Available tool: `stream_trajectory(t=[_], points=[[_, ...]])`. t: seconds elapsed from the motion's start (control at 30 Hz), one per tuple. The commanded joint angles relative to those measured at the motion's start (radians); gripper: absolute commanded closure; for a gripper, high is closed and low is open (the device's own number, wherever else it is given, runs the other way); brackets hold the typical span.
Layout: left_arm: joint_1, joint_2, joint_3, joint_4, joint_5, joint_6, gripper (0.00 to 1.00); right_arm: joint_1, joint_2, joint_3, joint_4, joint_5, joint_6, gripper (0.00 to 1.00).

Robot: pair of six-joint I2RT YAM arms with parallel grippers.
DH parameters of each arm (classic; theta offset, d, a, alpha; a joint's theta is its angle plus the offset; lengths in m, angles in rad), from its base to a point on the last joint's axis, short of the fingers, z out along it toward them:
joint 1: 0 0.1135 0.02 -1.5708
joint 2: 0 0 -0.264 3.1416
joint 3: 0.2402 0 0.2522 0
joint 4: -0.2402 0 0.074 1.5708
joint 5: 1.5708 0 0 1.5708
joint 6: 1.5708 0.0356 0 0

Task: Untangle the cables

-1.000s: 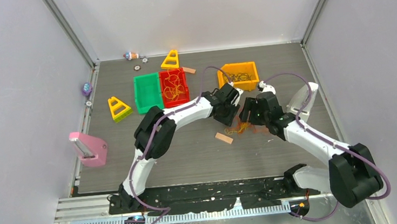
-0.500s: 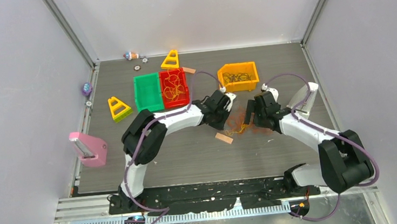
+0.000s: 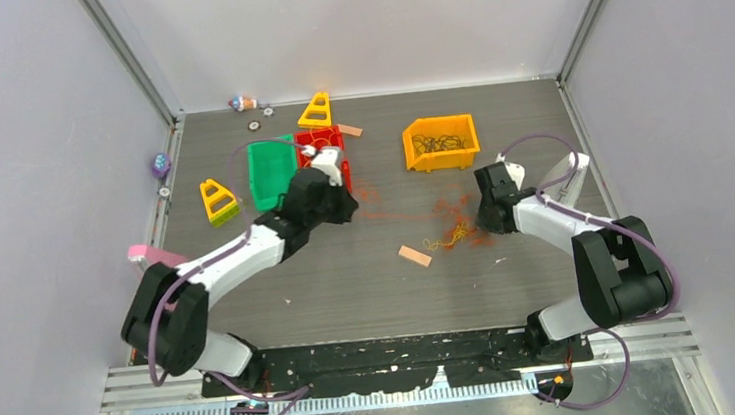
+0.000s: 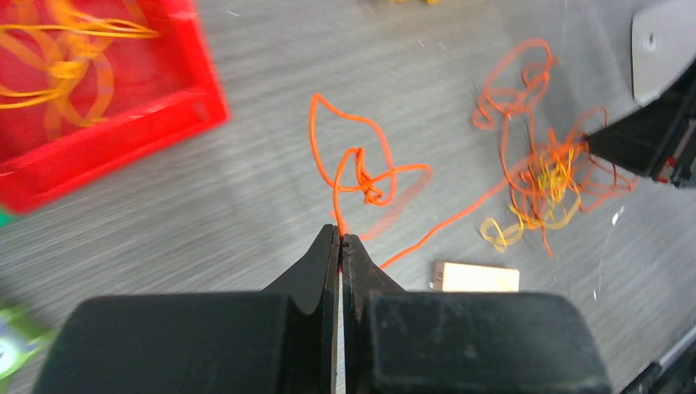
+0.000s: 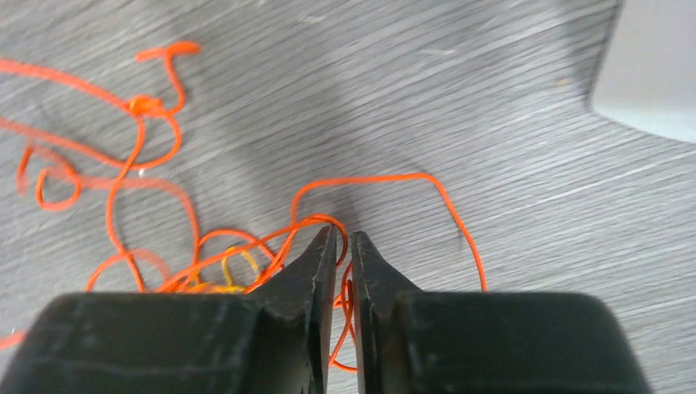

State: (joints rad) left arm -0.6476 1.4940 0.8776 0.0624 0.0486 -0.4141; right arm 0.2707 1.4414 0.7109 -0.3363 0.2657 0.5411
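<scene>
A tangle of orange and yellow cables [image 3: 455,225] lies right of the table's middle; in the left wrist view the same tangle [image 4: 546,168] sits at the right. My left gripper [image 3: 345,207] hangs just in front of the red bin. It is shut [image 4: 340,236] on one orange cable [image 4: 361,176], whose knotted loops rise from the tips while another strand trails back to the tangle. My right gripper [image 3: 485,222] is down at the tangle's right edge. Its jaws [image 5: 343,238] stand almost together, with orange strands [image 5: 271,242] running between them.
A red bin [image 4: 123,135] holds orange cables, with a green bin [image 3: 270,171] beside it. An orange bin [image 3: 409,149] at the back holds dark cables. A small wooden block [image 3: 414,256] lies near the tangle. Two yellow triangles [image 3: 219,200] and a pink object [image 3: 152,256] sit to the left.
My left gripper shut on an orange strand and swung left toward the red bin, drawing it out of the tangle. My right gripper opened, shifted right, and closed down on the tangle's edge.
</scene>
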Motion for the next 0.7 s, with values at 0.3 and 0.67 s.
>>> stream_trajectory(t=[0.3, 0.67], points=[[0.283, -0.522, -0.201, -0.051, -0.151, -0.075, 1.0, -0.094, -0.208, -0.055, 0.008, 0.169, 0.119, 0.94], [0.425, -0.716, -0.129, -0.197, -0.085, -0.139, 1.0, -0.098, -0.266, -0.103, 0.068, 0.141, 0.114, 0.93]])
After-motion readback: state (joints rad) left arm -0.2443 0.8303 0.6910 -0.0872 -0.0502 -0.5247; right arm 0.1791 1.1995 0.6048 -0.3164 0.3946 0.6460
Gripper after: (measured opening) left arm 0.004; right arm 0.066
